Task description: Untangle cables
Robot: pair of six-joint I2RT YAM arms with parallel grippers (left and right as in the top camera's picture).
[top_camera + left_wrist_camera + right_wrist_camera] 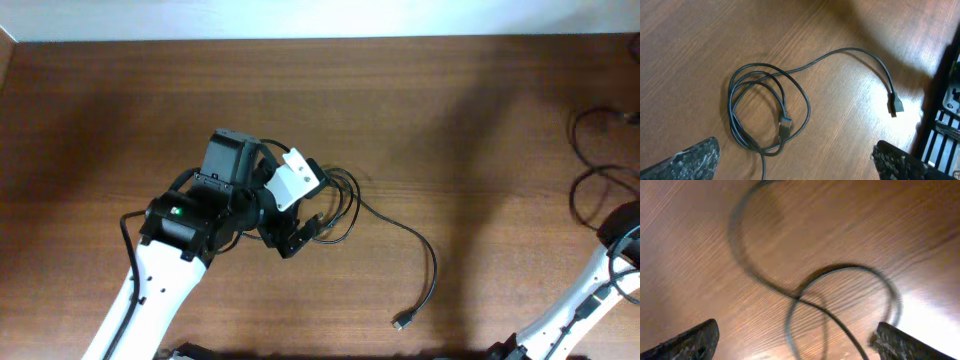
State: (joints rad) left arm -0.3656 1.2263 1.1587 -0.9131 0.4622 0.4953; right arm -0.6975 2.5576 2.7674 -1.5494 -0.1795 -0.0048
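A thin black cable lies on the wooden table, coiled in a small loose bundle (pixel 759 82) with one plug (pixel 785 125) inside the loops. Its tail runs out to a second plug (pixel 895 105). From overhead the bundle (pixel 343 200) sits just right of my left gripper (pixel 303 234), and the tail ends at the plug (pixel 403 320). My left gripper (pixel 795 152) is open and empty, hovering over the bundle's near edge. My right gripper (pixel 797 330) is open and empty above blurred black cable loops (pixel 840 272).
More thin black loops (pixel 588 185) lie at the table's far right edge, by my right arm (pixel 608 268). A black frame (pixel 947 125) stands at the right in the left wrist view. The table's back edge (pixel 320 38) meets a white wall.
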